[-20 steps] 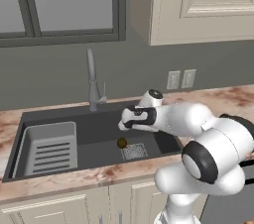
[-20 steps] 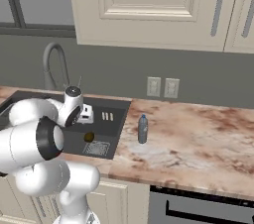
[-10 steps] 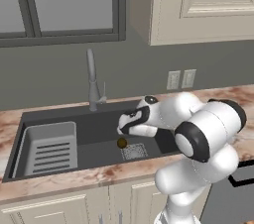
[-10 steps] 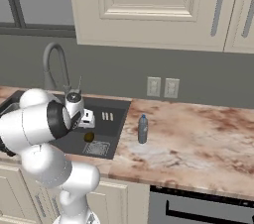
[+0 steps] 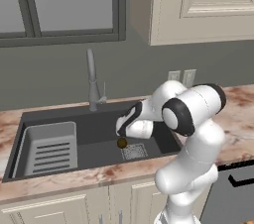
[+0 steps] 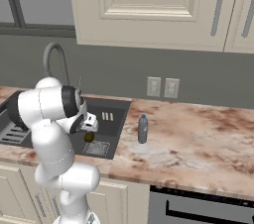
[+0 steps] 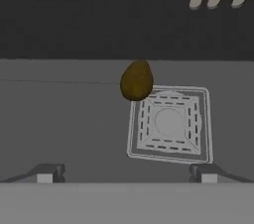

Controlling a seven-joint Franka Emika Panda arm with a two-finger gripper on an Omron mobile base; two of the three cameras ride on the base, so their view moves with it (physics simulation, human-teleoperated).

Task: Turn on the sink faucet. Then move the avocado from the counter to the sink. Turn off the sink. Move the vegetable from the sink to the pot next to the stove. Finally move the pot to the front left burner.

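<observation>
No writing, brand or label can be read on anything here; the small bottle (image 6: 143,129) on the counter (image 6: 198,139) is too small to show any lettering.

The avocado (image 7: 136,81) lies on the floor of the sink (image 5: 94,131), just beside the square drain grate (image 7: 170,124) and touching or nearly touching one corner of it. In the hand view its long axis runs up and down the picture, the narrower end toward the top and the fuller end toward the grate; because that view rolls with the hand, this says little about its heading in the room. In the left base view the avocado (image 5: 121,142) is only a small dark blob beside the grate (image 5: 134,151), and its long axis cannot be made out there.

The gripper (image 7: 126,172) hangs above the sink floor with its 2 fingertips (image 7: 47,173) spread wide apart, released and holding nothing; the avocado sits apart from them, farther up the picture. In the left base view the hand (image 5: 130,125) is low over the basin, just above the avocado.

The sink faucet (image 5: 92,82) stands behind the basin, its thin lever at its side; whether water runs cannot be told. In the right base view the arm hides much of the sink, and the slotted tray (image 5: 48,148) lies at the basin's far left. 2 wall sockets (image 6: 162,87) sit above the counter.
</observation>
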